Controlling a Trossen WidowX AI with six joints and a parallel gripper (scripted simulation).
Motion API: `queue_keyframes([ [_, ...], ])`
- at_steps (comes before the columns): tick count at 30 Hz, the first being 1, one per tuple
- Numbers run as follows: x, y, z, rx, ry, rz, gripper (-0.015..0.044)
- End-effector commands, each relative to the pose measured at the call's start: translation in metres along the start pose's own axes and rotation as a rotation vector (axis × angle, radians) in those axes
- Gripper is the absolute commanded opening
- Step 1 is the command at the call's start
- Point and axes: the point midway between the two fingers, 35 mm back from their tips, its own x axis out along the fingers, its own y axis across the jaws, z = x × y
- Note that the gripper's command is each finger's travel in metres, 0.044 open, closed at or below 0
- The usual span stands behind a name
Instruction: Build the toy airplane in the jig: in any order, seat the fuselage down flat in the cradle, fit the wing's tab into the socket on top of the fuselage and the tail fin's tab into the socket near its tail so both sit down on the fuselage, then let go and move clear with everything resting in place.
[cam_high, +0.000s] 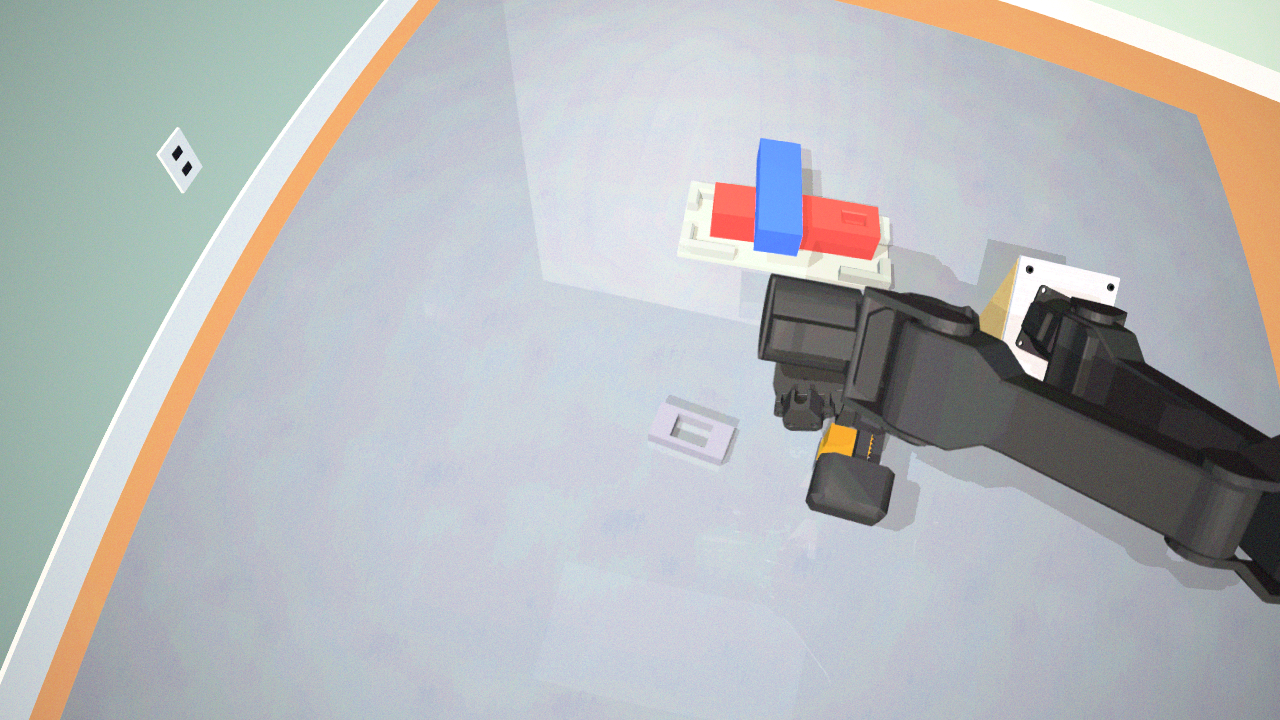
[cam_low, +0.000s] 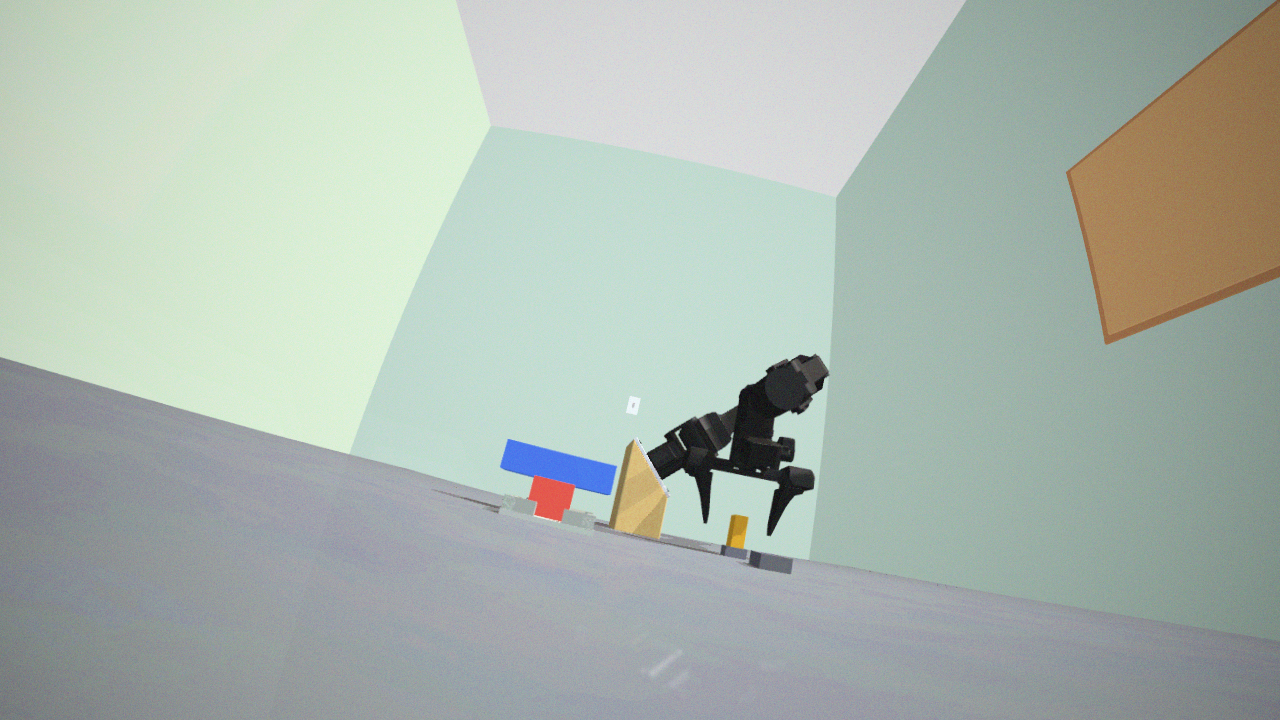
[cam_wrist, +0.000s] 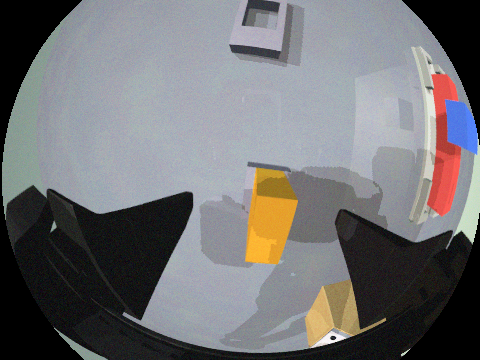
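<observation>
The red fuselage (cam_high: 838, 240) (cam_low: 551, 497) (cam_wrist: 443, 192) lies flat in the pale cradle (cam_high: 707, 246) (cam_low: 578, 520) (cam_wrist: 423, 200). The blue wing (cam_high: 778, 197) (cam_low: 556, 466) (cam_wrist: 461, 125) sits across its top; its tab is hidden. The tail socket (cam_high: 853, 217) shows empty. The orange tail fin (cam_high: 839, 438) (cam_low: 738, 528) (cam_wrist: 270, 230) stands upright in a small grey holder (cam_low: 733, 551). My gripper (cam_low: 737, 528) (cam_wrist: 270, 210) is open, pointing down, with one finger on each side of the fin and nothing held. In the top view the arm hides part of the fin and one finger.
An empty grey holder (cam_high: 662, 428) (cam_low: 771, 562) (cam_wrist: 257, 39) with a rectangular opening lies near the fin. A wooden wedge (cam_high: 998, 308) (cam_low: 637, 503) (cam_wrist: 319, 315) with a white top plate (cam_high: 1069, 271) stands between the cradle and the arm. The forearm passes close beside the wedge in the top view.
</observation>
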Motion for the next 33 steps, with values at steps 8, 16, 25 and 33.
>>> queue_keyframes([
  [8, 0.017, 0.001, -0.003, 0.007, 0.005, 0.008, 0.0440],
  [16, 0.017, 0.001, -0.003, 0.007, 0.005, 0.008, 0.0256],
  [25, 0.017, 0.001, -0.003, 0.007, 0.005, 0.008, 0.0040],
  [33, 0.016, 0.001, -0.004, -0.001, 0.002, 0.012, 0.0000],
])
